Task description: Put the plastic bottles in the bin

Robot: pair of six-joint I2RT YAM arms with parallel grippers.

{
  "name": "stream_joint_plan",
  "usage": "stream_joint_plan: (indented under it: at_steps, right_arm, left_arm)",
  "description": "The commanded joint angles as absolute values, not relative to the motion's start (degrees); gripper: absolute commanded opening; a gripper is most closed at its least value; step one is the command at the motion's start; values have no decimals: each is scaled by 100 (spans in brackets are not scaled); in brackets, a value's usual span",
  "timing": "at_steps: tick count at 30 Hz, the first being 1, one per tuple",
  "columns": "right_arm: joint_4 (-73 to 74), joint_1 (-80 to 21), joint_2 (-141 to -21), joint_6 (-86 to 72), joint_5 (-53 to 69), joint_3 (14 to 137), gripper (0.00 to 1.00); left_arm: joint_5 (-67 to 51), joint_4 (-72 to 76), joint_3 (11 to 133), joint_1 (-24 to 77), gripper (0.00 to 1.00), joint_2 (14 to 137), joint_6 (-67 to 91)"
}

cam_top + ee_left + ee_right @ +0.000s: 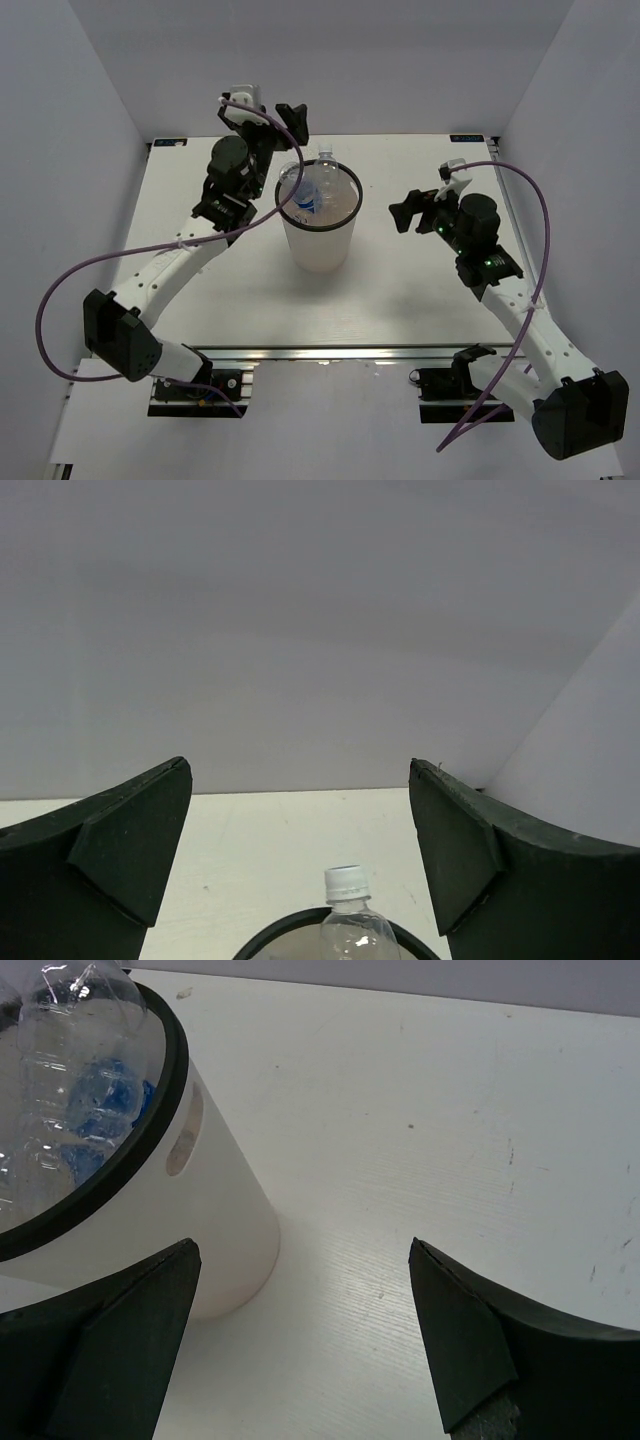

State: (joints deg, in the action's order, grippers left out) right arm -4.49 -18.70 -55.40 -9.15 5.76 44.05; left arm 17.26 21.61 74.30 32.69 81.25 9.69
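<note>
The bin (320, 250), a tall white container with a black rim, stands mid-table. Plastic bottles sit inside it. A clear one with a white cap (326, 156) sticks up past the far rim, and a blue label (307, 203) shows lower down. My left gripper (266, 116) hovers open above the bin's far-left edge with nothing between its fingers. In the left wrist view the capped bottle (348, 900) and the bin rim (275, 932) lie below the open left gripper (300, 815). My right gripper (428, 195) is open and empty to the right of the bin (225, 1230). Clear bottles (70, 1050) show inside it in the right wrist view, beyond the right gripper (300, 1290).
White walls close in the table (420, 290) at the back and on both sides. Purple cables (70, 290) loop from both arms. A metal rail (330, 352) runs along the near edge between the arm bases.
</note>
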Motion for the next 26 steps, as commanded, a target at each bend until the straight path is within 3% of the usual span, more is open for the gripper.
stream_joint_plan:
  at_steps: [1, 3, 7, 9, 13, 16, 21, 26]
  right_arm:
    - [-546, -1828, -5607, -1194, 441, 4596, 89]
    - [-440, -1714, -5704, -1327, 308, 4632, 89]
    - [-316, -1109, -5792, -1643, 658, 4544, 89]
    - [-334, -643, -5801, -1898, 721, 4386, 89]
    - [-334, -272, -5801, -2153, 135, 4140, 89]
    - [-465, -272, -5757, -2337, -269, 3964, 89]
    - [-475, -272, -5625, -2777, -808, 3946, 89]
    - [-826, -281, -5406, -2575, -545, 3630, 90]
  left_arm:
    - [2583, 652, 7909, 3017, 98, 7989, 1316]
    - [2680, 55, 8050, 2639, 98, 8059, 1746]
    - [1724, -922, 7745, 578, 98, 7920, 3318]
    - [2105, -1116, 7132, 29, 98, 7596, 3541]
    - [3302, -1722, 6137, -394, 98, 7033, 3919]
    - [3488, -1881, 5435, -553, 98, 6742, 4200]
    - [3630, -1986, 5238, -563, 98, 6566, 4175]
    - [3612, -1969, 5248, -563, 98, 6373, 4034]
